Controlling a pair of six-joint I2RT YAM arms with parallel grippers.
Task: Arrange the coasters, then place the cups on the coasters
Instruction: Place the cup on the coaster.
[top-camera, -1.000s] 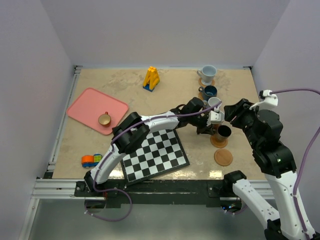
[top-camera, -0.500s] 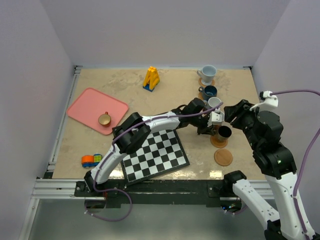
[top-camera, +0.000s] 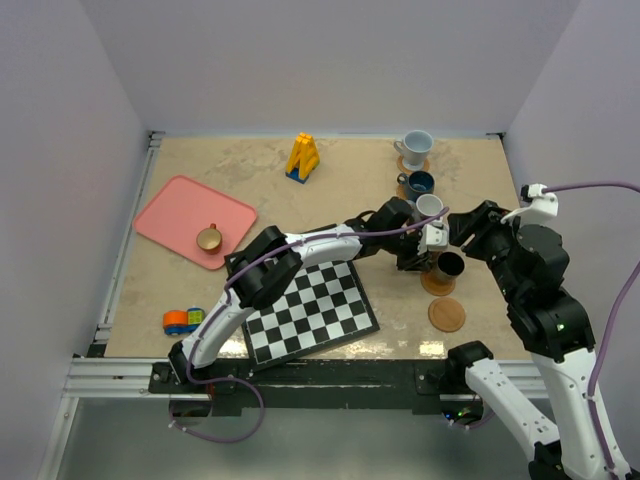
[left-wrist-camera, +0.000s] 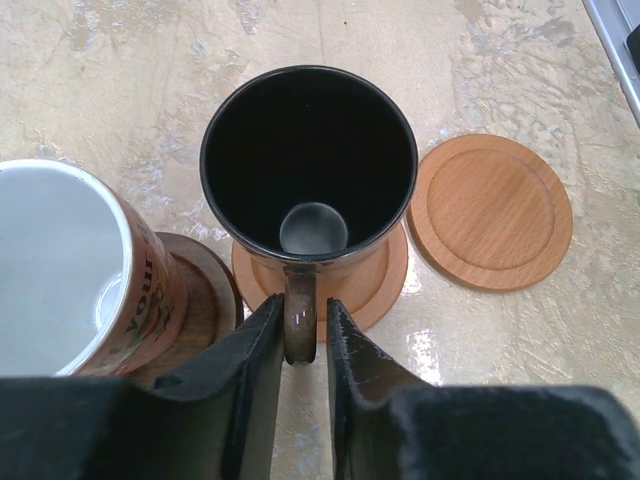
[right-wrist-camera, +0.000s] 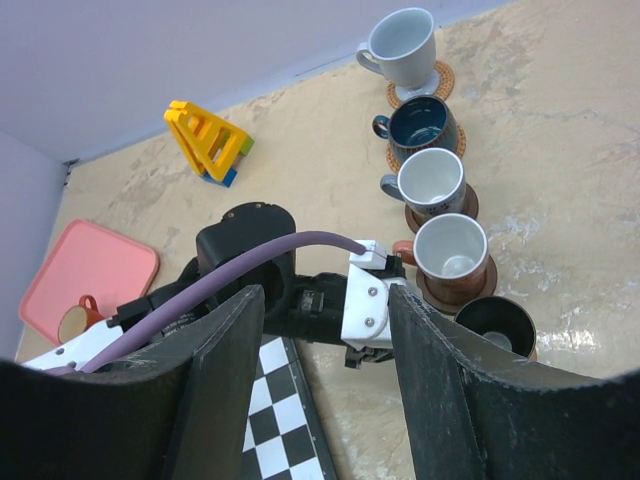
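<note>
A black cup (left-wrist-camera: 308, 165) stands upright on a light coaster (left-wrist-camera: 385, 285). Its handle sits between the fingers of my left gripper (left-wrist-camera: 303, 335), which is open, with a thin gap beside the handle. To its left a coppery pink cup (left-wrist-camera: 70, 260) rests on a dark coaster (left-wrist-camera: 205, 290). An empty light coaster (left-wrist-camera: 490, 212) lies to the right. Behind them, the grey cup (top-camera: 429, 206), dark teal cup (top-camera: 419, 184) and pale blue-white cup (top-camera: 413, 146) each sit on a coaster. My right gripper (right-wrist-camera: 322, 295) hovers open and empty above the left gripper (top-camera: 432, 245).
A tan cup (top-camera: 209, 238) sits on the pink tray (top-camera: 175, 215) at the left. A chessboard (top-camera: 310, 305) lies near the front edge under the left arm. A yellow toy (top-camera: 302, 156) stands at the back, and an orange-and-blue toy (top-camera: 180, 321) lies at the front left.
The left fingers have parted from the black cup's handle; the cup stays on its coaster. The right arm has shifted only slightly.
</note>
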